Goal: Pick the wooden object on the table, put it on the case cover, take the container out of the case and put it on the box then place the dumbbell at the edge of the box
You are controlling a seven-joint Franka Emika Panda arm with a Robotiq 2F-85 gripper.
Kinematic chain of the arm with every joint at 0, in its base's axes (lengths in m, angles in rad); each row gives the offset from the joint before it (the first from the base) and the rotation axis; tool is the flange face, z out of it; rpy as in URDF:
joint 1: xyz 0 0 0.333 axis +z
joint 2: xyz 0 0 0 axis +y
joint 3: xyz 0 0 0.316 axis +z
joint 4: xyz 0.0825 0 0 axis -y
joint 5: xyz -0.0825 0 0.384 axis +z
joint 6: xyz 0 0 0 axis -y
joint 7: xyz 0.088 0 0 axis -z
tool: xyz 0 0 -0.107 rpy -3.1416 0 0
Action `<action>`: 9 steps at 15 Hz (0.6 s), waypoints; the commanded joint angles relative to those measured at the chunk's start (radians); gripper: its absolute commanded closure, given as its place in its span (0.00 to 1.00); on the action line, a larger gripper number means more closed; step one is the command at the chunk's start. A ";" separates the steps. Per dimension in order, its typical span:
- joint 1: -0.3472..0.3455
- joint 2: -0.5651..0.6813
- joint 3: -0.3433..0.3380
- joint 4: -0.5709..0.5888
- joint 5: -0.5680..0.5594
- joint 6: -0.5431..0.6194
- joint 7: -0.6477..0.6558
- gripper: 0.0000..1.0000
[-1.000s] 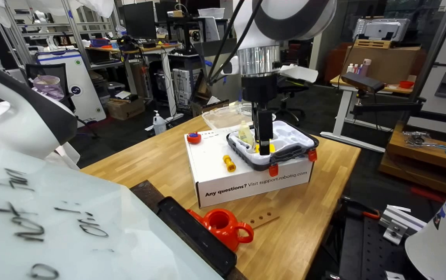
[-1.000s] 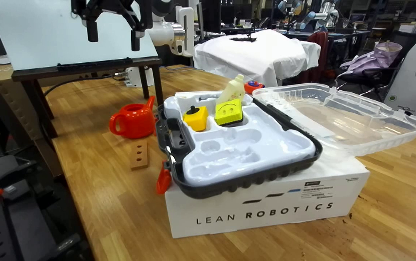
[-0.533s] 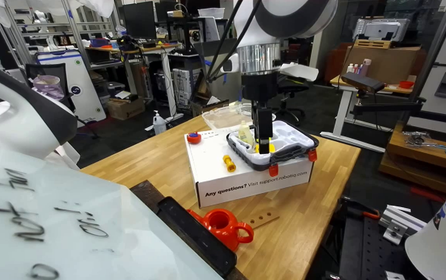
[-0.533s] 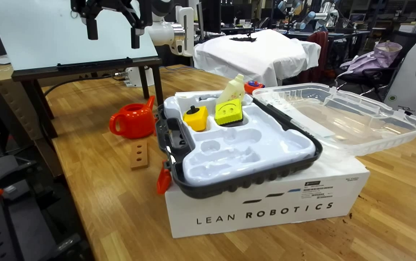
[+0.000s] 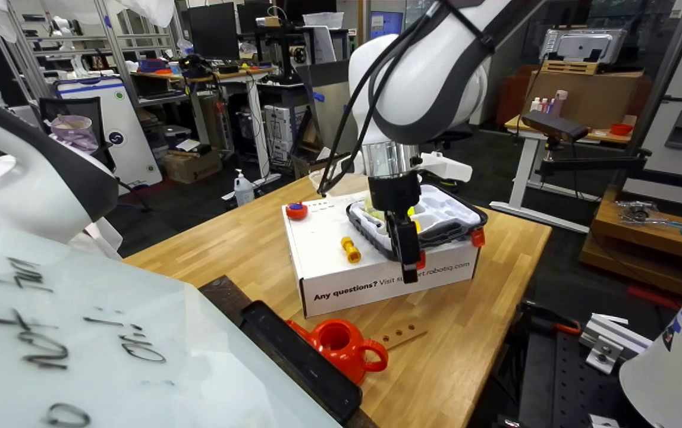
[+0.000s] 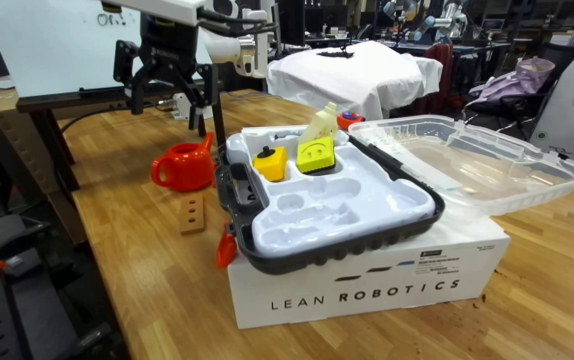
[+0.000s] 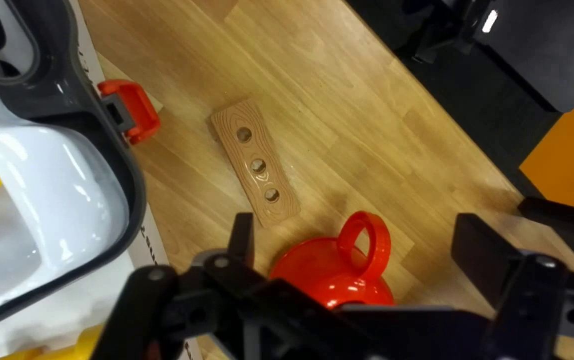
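While the gripper (image 6: 165, 114) hangs above the table (image 6: 139, 280) with its jaws wide apart, the wooden object (image 7: 256, 175) lies flat between the box (image 6: 312, 310) and the table's edge; the container (image 6: 270, 165) sits in the case (image 6: 377, 200) toward its handle edge, the dumbbell (image 5: 350, 249) near a printed edge of the box.

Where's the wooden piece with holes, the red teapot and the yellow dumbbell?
Wooden piece (image 7: 251, 150), in the wrist view: wood between its upper two holes.
Red teapot (image 6: 186, 169), in an exterior view: its rounded side.
Yellow dumbbell (image 5: 350, 249), in an exterior view: its middle.
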 commanded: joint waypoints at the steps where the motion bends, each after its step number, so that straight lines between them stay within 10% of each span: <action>1: -0.025 0.038 0.027 -0.013 0.045 0.039 -0.100 0.00; 9: -0.031 0.054 0.040 -0.010 0.019 0.016 -0.089 0.00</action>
